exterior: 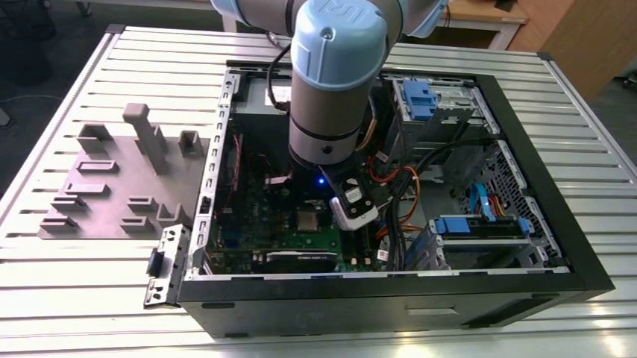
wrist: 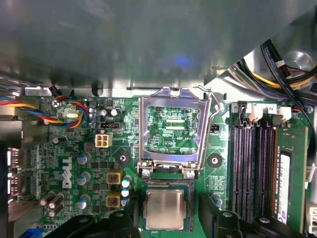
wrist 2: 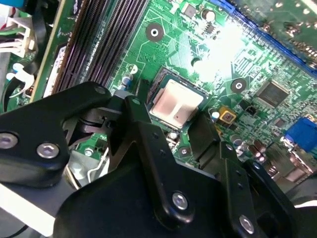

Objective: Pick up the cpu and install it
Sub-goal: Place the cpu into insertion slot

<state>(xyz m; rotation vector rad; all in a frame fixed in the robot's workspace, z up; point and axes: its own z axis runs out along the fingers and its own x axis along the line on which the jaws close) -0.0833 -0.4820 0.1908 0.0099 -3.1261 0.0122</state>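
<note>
The cpu [wrist: 166,209], a small silver-grey square chip, lies flat in the black socket on the green motherboard [wrist: 74,163]. In the second wrist view the cpu [wrist 2: 177,103] sits between my two black fingers [wrist 2: 141,124], with a thin gap on each side. My gripper [wrist: 168,210] stands open and straddles the chip just above the board. The shiny socket frame [wrist: 171,131] is flipped up beside the socket, so the green board shows through its window. In the exterior view the cpu [exterior: 309,219] is a pale square under the arm's wrist.
The open computer case [exterior: 557,246] lies on a slatted metal table [exterior: 119,67]. Memory slots [wrist: 252,168] run beside the socket. Cables [exterior: 428,179] and blue drive bays [exterior: 478,224] crowd the exterior view's right. A grey fixture block [exterior: 110,186] stands outside the case.
</note>
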